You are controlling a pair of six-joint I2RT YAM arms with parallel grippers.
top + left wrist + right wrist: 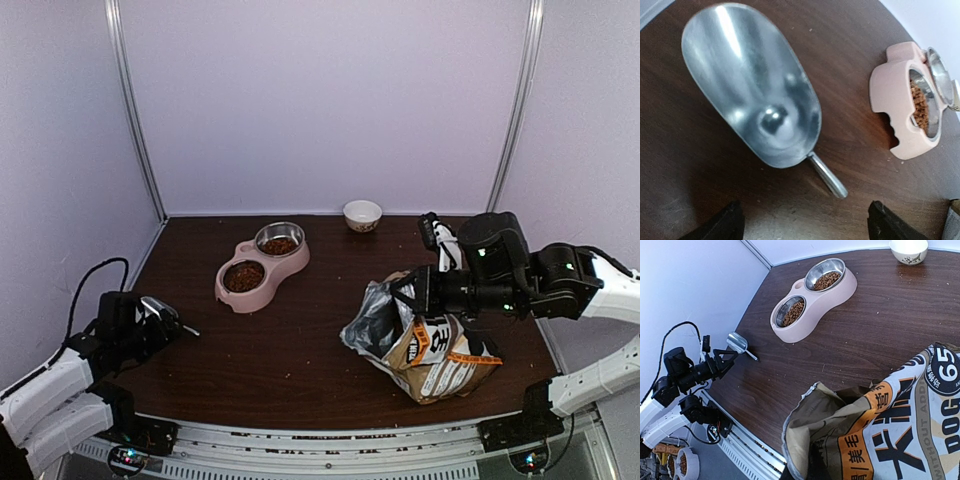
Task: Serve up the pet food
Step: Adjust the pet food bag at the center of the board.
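the left arm (55,385) is built of smooth white links joined by black motor housings. a thin black cable (85,285) runs in a loop off its wrist. the left tool (807,225) ends in two matte black fingers (732,222) with angular tips. the right arm (600,290) has the same white links, with bulkier black housings (495,250) dotted with small green lights. both arms have black base blocks (505,432).

Pink feeder (827,302) ctr-left, scoop (750,85) far L, white bowl (362,222) at back.
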